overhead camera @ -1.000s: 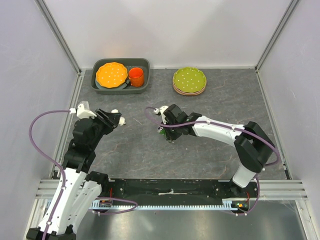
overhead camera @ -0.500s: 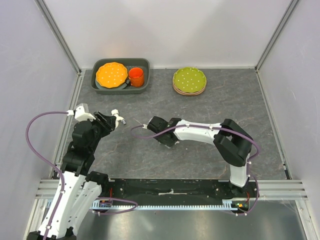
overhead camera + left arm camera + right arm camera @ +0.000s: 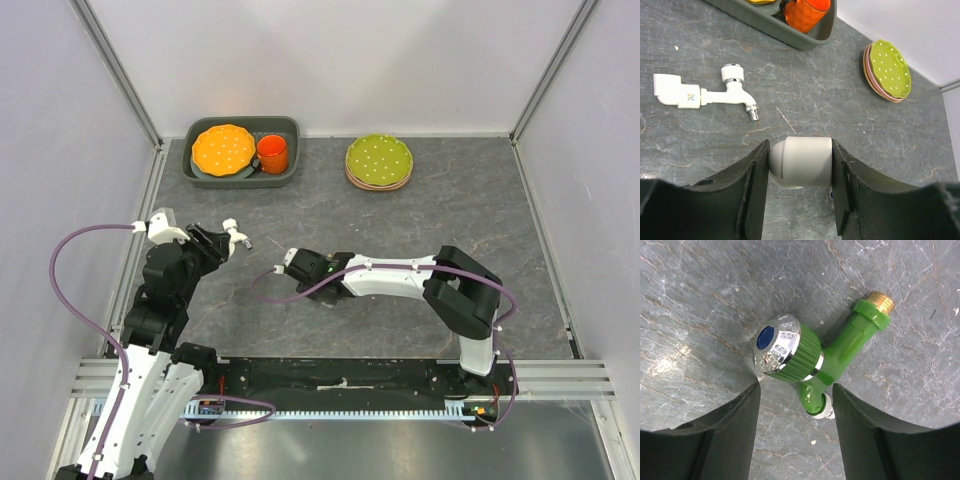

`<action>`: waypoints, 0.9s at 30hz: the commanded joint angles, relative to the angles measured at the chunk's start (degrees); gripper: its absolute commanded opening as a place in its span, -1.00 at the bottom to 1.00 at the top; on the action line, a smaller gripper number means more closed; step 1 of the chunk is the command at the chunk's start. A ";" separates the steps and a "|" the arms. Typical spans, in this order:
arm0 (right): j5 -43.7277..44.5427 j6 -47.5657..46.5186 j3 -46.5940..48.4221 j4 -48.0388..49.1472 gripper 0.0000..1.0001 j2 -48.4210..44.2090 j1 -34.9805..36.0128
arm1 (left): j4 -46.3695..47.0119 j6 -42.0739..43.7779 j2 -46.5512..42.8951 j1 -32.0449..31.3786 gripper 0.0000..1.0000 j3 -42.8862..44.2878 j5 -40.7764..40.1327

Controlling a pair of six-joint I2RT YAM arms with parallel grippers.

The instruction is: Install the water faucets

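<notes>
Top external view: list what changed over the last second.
The right gripper turned almost on the spot; the green faucet is between its fingers. The left gripper, shut on a white fitting, barely shifted. The white faucet, tray, orange mug and green plates stayed put.

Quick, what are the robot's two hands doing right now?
Left hand: closed on a white fitting.
Right hand: around the green faucet; cannot tell whether it grips.
</notes>
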 commanded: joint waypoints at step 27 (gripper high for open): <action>-8.64 1.88 -9.91 9.86 -1.00 -6.19 -7.13 | 2.16 -5.05 6.13 0.72 -0.96 -3.11 8.41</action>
